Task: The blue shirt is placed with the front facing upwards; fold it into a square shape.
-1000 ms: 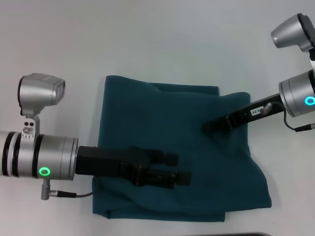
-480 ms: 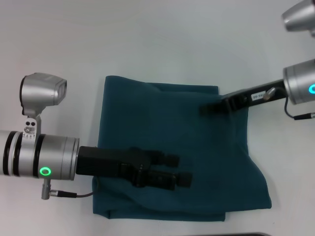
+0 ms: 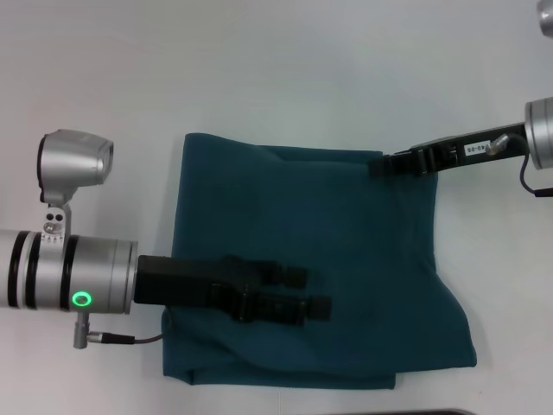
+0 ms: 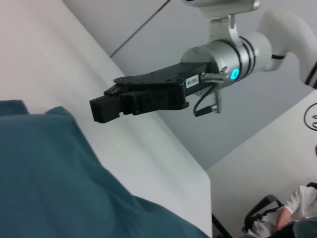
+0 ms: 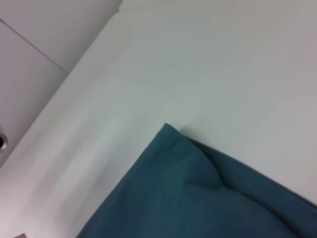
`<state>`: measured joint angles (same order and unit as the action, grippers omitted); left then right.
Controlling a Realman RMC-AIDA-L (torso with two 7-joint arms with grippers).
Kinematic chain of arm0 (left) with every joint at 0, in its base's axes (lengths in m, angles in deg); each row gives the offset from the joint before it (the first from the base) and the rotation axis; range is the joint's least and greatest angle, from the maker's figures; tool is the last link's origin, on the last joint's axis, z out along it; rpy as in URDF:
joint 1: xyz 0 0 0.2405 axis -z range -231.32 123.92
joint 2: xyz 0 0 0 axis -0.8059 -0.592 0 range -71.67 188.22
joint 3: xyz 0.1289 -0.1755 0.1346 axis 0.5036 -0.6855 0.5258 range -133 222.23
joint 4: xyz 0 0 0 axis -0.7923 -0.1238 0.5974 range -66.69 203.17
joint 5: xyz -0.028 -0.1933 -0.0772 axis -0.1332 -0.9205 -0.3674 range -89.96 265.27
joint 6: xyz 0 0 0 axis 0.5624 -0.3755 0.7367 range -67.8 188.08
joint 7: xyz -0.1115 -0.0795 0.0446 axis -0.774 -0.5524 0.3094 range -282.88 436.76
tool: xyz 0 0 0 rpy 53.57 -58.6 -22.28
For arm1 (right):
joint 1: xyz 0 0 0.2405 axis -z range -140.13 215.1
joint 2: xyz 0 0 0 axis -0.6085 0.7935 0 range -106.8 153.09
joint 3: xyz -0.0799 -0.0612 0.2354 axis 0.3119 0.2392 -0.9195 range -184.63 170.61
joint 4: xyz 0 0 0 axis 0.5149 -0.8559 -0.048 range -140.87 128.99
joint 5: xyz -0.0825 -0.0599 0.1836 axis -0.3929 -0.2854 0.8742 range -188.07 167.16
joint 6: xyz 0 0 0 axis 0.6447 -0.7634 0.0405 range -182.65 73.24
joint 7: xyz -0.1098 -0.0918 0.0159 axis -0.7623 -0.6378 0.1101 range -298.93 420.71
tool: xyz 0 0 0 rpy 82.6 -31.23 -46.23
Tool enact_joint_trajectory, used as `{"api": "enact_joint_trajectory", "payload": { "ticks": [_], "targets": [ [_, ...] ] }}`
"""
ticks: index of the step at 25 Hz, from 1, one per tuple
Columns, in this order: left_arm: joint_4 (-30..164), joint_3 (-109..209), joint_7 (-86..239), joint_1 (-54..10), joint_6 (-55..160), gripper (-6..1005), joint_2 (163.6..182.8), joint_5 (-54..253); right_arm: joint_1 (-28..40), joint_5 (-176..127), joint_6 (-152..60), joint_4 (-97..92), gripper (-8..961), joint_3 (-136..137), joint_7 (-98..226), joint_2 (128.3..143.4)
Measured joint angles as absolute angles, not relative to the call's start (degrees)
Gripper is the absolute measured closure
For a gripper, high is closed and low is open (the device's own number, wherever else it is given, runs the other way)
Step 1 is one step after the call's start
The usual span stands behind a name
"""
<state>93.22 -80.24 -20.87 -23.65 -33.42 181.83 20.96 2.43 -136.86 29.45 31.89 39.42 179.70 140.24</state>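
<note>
The blue shirt (image 3: 354,251) lies folded into a rough square on the white table, plain teal side up, no lettering showing. My left gripper (image 3: 313,290) hovers over the shirt's near-left part, open, with nothing between its fingers. Above the shirt's far right corner, my right gripper (image 3: 377,165) is shut on nothing. In the left wrist view the right gripper (image 4: 97,110) hangs clear above the shirt (image 4: 49,173). A folded corner of the shirt (image 5: 198,198), bare table and the floor past the table's edge appear in the right wrist view.
White table (image 3: 259,69) surrounds the shirt on all sides. A dark strip (image 3: 432,412) runs along the near edge. The table's far edge (image 4: 205,173) drops off beyond the right gripper.
My right gripper has pulled back from over the shirt's middle to its far right corner. The left gripper has hardly moved. The shirt lies as before.
</note>
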Motion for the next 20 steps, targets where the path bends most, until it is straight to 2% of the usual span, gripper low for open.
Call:
{"api": "enact_joint_trajectory", "payload": {
  "ticks": [10,20],
  "targets": [
    [92.5,-80.0,-21.1,-24.0,-30.5,121,181.83,21.5,1.6,-138.1,24.8,31.1,942,42.9,180.3,141.73],
    [91.6,-79.7,-21.1,-24.3,-28.8,125,181.92,22.7,1.4,-139.4,23.6,30.5,941,43.3,181.2,141.79]
  ]
}}
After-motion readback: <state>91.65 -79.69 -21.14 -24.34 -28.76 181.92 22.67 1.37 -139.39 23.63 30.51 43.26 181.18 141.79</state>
